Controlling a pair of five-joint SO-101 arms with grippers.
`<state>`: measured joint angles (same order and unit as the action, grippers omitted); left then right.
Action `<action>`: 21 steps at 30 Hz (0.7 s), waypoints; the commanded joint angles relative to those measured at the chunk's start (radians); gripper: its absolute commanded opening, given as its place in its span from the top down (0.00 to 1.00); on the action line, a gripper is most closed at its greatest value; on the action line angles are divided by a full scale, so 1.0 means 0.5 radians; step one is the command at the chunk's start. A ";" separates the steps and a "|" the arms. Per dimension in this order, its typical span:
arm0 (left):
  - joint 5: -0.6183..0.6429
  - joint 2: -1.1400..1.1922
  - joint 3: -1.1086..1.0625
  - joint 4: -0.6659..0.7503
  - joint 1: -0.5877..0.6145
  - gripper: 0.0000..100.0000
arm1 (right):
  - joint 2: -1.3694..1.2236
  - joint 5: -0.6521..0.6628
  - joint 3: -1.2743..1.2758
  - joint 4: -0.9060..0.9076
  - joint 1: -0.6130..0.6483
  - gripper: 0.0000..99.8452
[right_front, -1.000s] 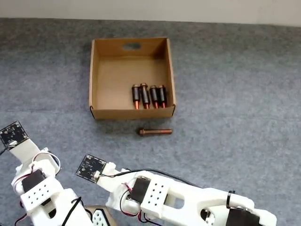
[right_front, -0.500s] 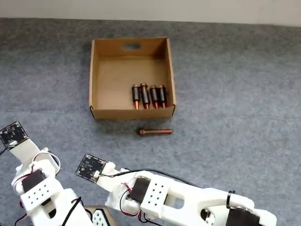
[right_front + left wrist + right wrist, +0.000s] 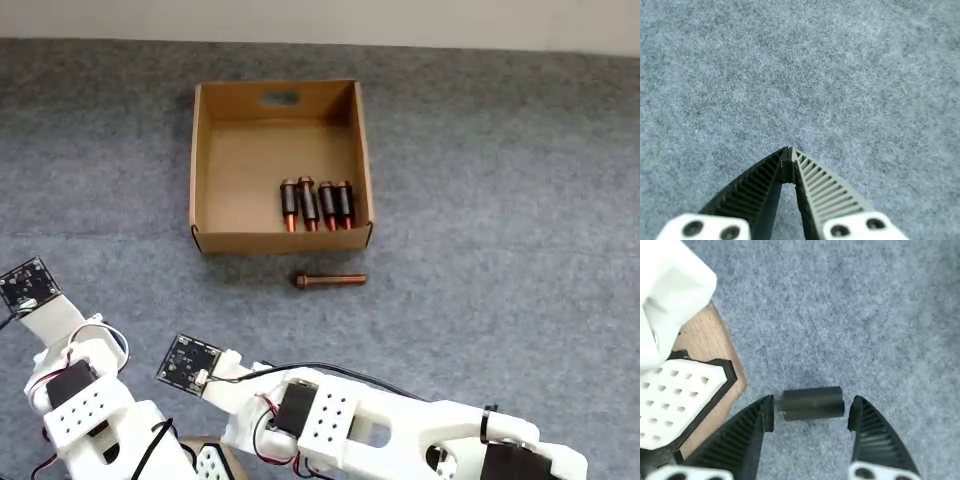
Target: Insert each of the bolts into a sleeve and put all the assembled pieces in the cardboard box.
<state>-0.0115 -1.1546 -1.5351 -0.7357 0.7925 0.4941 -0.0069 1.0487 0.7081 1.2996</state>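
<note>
Four assembled pieces (image 3: 316, 204) in cardboard box (image 3: 240, 165); right fingers (image 3: 747, 432) wide astride sleeve (image 3: 813, 402); left fingers (image 3: 760, 187) closed.

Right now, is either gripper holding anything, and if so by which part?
Nothing is held. The right gripper stands open around the sleeve; the left gripper is shut, empty.

Soft, even light falls from above on the grey carpet (image 3: 500, 180) in the high view, so the cardboard box (image 3: 198, 170) throws only a narrow, dim shadow along the outside of its near wall, and the loose bolt (image 3: 330, 280) a thin one close against it. In the right wrist view the sleeve (image 3: 812, 402) bears a dull streak of sheen along its top and a faint shadow on the carpet, while the white arm housing (image 3: 670, 295) is very bright, perhaps washed out. The left wrist view is evenly bright.
</note>
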 commanded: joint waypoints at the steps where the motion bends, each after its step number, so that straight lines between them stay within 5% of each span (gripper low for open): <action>1: 0.009 -0.002 0.091 0.021 0.017 0.98 | -0.002 0.015 -0.051 -0.026 -0.002 0.77; 21: 0.009 -0.002 0.091 0.018 0.017 0.98 | -0.434 0.015 -0.167 -0.121 -0.066 0.77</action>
<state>-0.0115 -1.1546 -1.5351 -0.7357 0.7925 0.2823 -0.0069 0.9996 0.6667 1.2812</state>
